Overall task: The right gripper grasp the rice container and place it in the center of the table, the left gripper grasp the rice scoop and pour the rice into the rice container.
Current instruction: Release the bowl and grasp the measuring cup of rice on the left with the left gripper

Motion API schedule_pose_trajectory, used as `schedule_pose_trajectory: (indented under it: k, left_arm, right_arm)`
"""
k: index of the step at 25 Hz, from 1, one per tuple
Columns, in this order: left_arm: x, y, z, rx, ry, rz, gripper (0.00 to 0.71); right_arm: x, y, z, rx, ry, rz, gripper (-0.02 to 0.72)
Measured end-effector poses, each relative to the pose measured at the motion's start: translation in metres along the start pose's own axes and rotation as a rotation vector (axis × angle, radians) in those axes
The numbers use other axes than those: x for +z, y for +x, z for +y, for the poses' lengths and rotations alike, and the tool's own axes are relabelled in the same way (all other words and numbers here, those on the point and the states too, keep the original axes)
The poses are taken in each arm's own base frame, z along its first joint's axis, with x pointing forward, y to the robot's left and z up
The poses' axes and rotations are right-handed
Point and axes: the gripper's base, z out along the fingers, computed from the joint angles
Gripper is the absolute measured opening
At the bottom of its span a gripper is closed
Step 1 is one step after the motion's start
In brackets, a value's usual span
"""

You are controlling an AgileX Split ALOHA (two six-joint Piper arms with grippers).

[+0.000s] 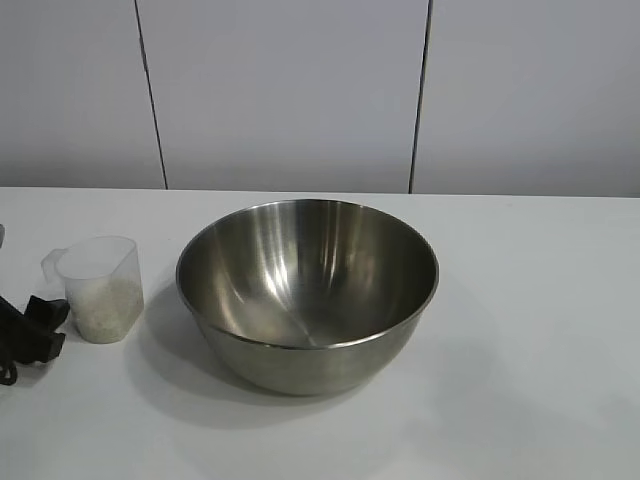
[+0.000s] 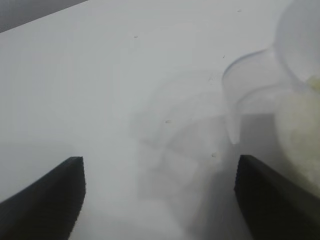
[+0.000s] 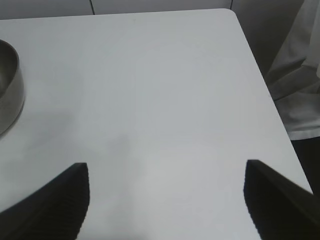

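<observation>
The rice container [image 1: 307, 290], a big shiny steel bowl, stands in the middle of the white table [image 1: 520, 380] with nothing inside it. To its left is the rice scoop [image 1: 100, 285], a small clear cup standing upright, with rice [image 1: 105, 310] filling its lower part. My left gripper [image 1: 35, 330] sits low at the table's left edge, just beside the scoop. In the left wrist view it [image 2: 159, 160] is open with only bare table between the fingers, and the scoop [image 2: 280, 100] lies off to one side. My right gripper [image 3: 166, 164] is open over bare table, apart from the bowl [image 3: 9, 90].
A grey panelled wall [image 1: 290, 90] runs behind the table. In the right wrist view the table's edge [image 3: 260, 75] and corner show, with a person's white garment [image 3: 300, 75] just beyond it.
</observation>
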Motion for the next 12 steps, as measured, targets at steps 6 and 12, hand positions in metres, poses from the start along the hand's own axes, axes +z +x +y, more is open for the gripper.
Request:
schedule_pose_trajectory:
  k: [6, 12]
  left_arm:
    - [0.0042, -0.004, 0.0011, -0.021, -0.006, -0.018, 0.557]
    - [0.0052, -0.0074, -0.0007, -0.056, 0.02, -0.037, 0.544]
  right_arm:
    - [0.0, 0.0, 0.0, 0.0, 0.0, 0.0, 0.578]
    - [0.0, -0.0001, 0.0, 0.0, 0.0, -0.001, 0.578]
